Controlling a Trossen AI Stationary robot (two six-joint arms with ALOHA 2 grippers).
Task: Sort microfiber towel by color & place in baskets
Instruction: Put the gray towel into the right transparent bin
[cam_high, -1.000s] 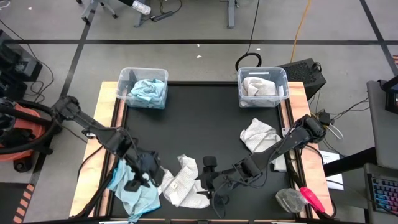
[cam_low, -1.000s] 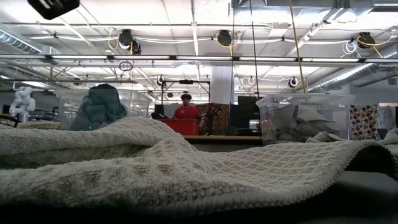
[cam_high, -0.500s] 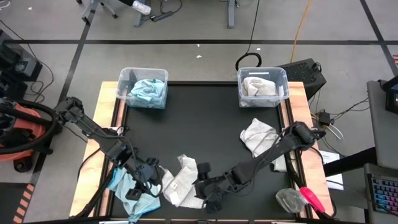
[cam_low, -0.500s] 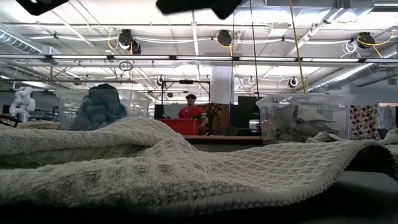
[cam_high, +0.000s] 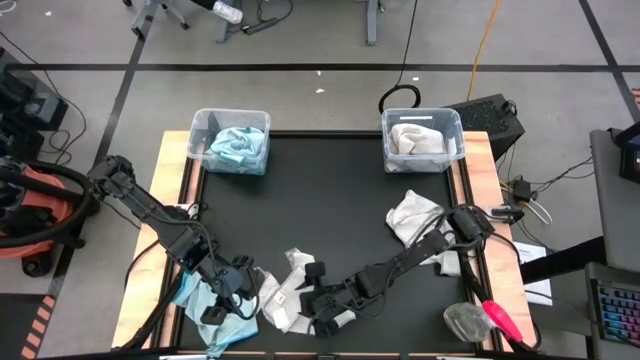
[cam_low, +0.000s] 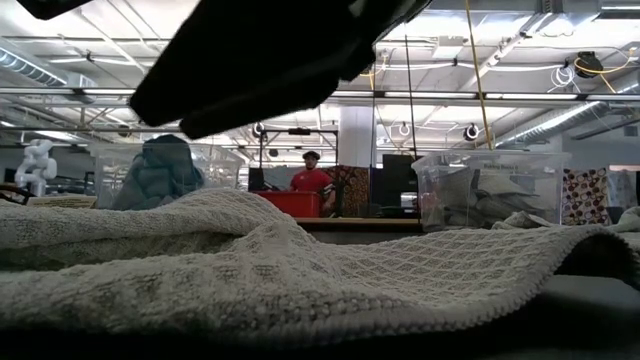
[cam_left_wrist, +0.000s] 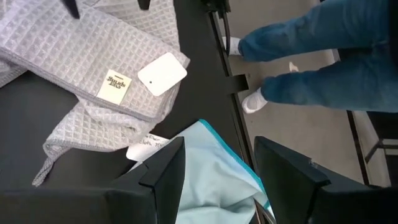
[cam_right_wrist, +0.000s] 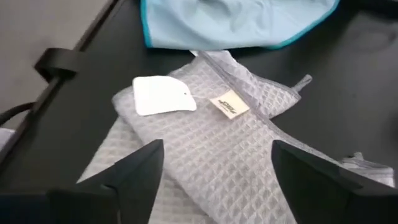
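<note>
High view first: we see a black table (cam_high: 330, 190) with two clear baskets at its far edge. At about 11 o'clock from the table centre, the left basket (cam_high: 230, 140) holds a light blue towel (cam_high: 236, 148). At about 1 o'clock, the right basket (cam_high: 422, 138) holds a grey towel (cam_high: 416, 140).

Three towels lie outside the baskets. A grey waffle towel (cam_high: 290, 298) lies at about 6 o'clock, near the front edge. A blue towel (cam_high: 215, 312) lies at about 7 o'clock, at the front left corner. A second loose grey towel (cam_high: 413, 218) lies at about 3 o'clock, near the right edge.

We find the left gripper (cam_high: 222, 300) over the blue towel. In the left wrist view its fingers (cam_left_wrist: 163, 171) stand apart with the blue towel (cam_left_wrist: 214, 171) between them; we cannot tell whether they touch the cloth. A person's legs in blue trousers (cam_left_wrist: 311, 50) show beyond the table edge.

We find the right gripper (cam_high: 322, 302) over the grey waffle towel, just beside the left gripper. In the right wrist view its fingers (cam_right_wrist: 134, 171) are spread wide above the grey waffle towel (cam_right_wrist: 211, 155), holding nothing. A white tag (cam_right_wrist: 163, 96) and a small label (cam_right_wrist: 226, 104) lie on that towel, and the blue towel (cam_right_wrist: 239, 22) lies just past it.

In the low view the grey waffle towel (cam_low: 300, 270) fills the foreground, and a person in a red shirt (cam_low: 311, 178) stands far behind the table.
</note>
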